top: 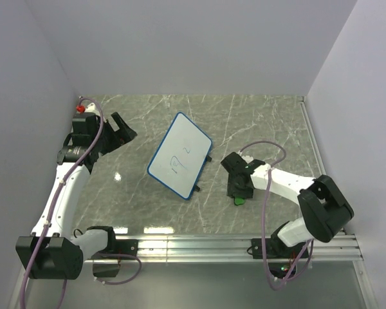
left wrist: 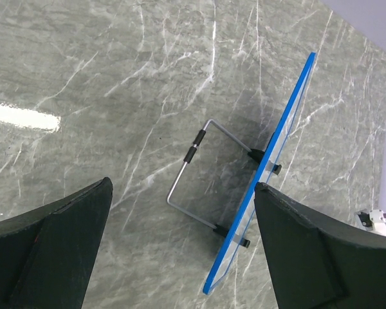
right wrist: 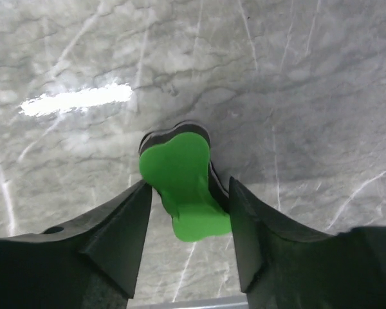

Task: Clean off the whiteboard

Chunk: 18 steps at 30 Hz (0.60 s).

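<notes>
1. Far left: the left gripper (top: 125,127) hangs with its jaws spread wide, holding nothing. It is well apart from the work and points across the marble table (top: 264,122) toward the board.
2. Its wrist view catches the whiteboard (top: 180,154) edge-on from behind. The board is tilted, not flat, and leans back on a bent wire stand (left wrist: 190,154) clipped to its rear.
3. Centre of the table: the whiteboard faces up and toward the arms, set at an angle, with 1 corner toward the back wall. It lies between the 2 arms, touching neither.
4. How it looks: a white face, a blue rim and rounded corners, with dark handwritten marks (top: 179,164) on the lower half. They may be 3 digits, but the top view is too small to read them.
5. So nothing is wiped yet: every stroke is on the board.
6. Right of the board: the right gripper (right wrist: 190,187) is down at the table, with the green eraser (right wrist: 180,170) sitting between its fingers.
7. The fingers stand close against the eraser's sides, but I cannot tell whether they are truly clamped on it or just bracketing it.
8. My read: this is the pick-up stage. Left to do: secure the eraser, carry it to the board, and rub out all the marks.
</notes>
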Motion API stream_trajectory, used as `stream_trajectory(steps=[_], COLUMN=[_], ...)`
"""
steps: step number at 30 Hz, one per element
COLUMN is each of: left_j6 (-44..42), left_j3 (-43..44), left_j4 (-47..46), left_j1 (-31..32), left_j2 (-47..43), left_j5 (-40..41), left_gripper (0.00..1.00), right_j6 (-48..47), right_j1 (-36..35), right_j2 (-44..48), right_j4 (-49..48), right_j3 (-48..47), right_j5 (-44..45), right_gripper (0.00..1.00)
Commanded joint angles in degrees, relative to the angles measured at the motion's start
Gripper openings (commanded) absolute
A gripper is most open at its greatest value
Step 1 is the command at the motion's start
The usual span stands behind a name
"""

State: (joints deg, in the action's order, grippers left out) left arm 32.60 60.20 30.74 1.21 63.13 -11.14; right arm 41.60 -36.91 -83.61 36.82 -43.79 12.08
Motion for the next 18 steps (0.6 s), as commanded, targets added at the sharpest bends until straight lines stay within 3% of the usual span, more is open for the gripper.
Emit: stream_trajectory(steps=[1, 2, 5, 7, 18], left_j6=[-0.6, -0.5, -0.3, -0.4, -1.0], left_j3=[-0.1, 0.0, 0.1, 0.1, -0.3], left_j4=[-1.5, -1.5, -2.0, -2.4, -2.7], left_j1=[0.2, 0.1, 0.2, 0.2, 0.1], left_j2=[-0.6, -0.5, -0.1, 0.1, 0.4], left_j5=[-0.9, -1.0, -1.3, -1.4, -2.0], left_gripper=[0.98, 0.98, 0.98, 0.99, 1.0], right_j6=[1.3, 1.5, 1.2, 1.0, -0.1], right_j1=[-0.5, -0.5, -0.5, -0.5, -0.7], right_j2=[3.9, 4.2, 3.6, 1.9, -5.9], right_j4=[1.2, 1.3, 1.1, 0.8, -0.8], right_j3=[-0.2, -0.3, -0.8, -0.9, -2.6], right_j5=[-0.1, -0.1, 0.3, 0.2, -0.8], right_gripper=[0.56, 0.53, 0.26, 0.15, 0.15])
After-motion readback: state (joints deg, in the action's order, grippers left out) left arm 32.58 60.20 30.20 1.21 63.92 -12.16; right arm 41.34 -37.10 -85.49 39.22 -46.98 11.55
